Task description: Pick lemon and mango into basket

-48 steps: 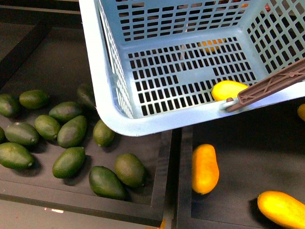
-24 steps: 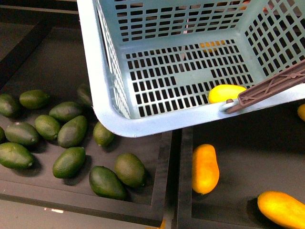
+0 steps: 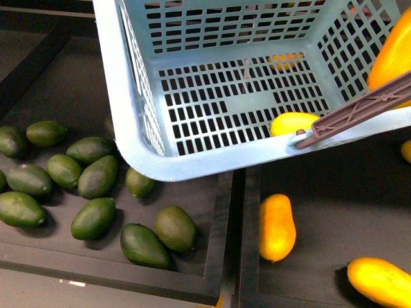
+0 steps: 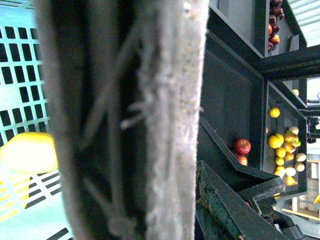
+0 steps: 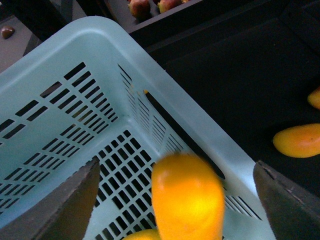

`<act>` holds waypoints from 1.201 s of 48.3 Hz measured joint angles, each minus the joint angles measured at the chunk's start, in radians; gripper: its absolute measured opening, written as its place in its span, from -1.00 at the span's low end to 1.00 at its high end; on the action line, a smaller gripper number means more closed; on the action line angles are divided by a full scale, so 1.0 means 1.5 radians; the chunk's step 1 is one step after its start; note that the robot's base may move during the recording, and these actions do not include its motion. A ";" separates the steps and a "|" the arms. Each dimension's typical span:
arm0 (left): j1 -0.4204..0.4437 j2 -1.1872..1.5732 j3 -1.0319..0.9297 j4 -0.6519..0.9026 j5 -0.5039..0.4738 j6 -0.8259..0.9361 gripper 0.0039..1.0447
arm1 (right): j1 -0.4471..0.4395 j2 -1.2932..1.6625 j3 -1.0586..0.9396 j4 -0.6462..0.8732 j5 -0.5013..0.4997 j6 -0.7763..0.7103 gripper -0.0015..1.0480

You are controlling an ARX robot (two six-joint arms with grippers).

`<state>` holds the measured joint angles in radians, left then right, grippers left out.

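Front view has the pale turquoise slotted plastic basket (image 3: 119, 115) hanging tilted above the black trays (image 3: 223, 244), one corner dipped low. That tilt looks meant to open its mouth toward the right arm's side and give fruit an easy drop. Its brown-grey swing handle (image 3: 359, 109) rises toward the right edge, and the left wrist view is filled by that handle lying close across the lens. I judge the left hand carries the basket by it, but its fingers cannot be made out, so I cannot tell whether they are clenched.

Over the basket's inside, the right wrist view shows the elongated smooth orange-yellow mango (image 5: 187, 200), blurred, between the spread fingers of the right hand (image 5: 177, 162) and touching neither. The hand is released, and the fruit is probably dropping in. The small bright-yellow oval lemon (image 3: 290, 122) already lies on the slotted floor against the near wall, where the slope would roll it.

Dark green oval fruits (image 3: 96, 176) fill the left tray, and at least three spare orange-yellow mangoes (image 3: 276, 228) lie in the right one.

Against half a second ago, the basket has slid leftward and slightly up, the lemon riding with it. The mango has newly entered the front view's upper right edge, while the tray fruit lies unchanged.
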<state>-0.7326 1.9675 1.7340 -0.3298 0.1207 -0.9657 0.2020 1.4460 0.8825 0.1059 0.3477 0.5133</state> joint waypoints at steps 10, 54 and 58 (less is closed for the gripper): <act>-0.001 0.000 -0.001 0.000 0.001 0.010 -0.82 | -0.022 -0.033 -0.022 -0.015 0.000 0.012 0.83; -0.001 0.000 -0.001 -0.001 0.000 0.012 -0.86 | -0.138 -0.462 -0.441 0.276 -0.233 -0.331 -0.82; -0.001 0.000 -0.001 -0.001 0.003 0.009 -0.86 | -0.138 -0.487 -0.464 0.276 -0.232 -0.336 -0.96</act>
<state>-0.7338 1.9678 1.7325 -0.3309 0.1249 -0.9516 -0.0044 0.7151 0.1867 0.5198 -0.0002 0.0086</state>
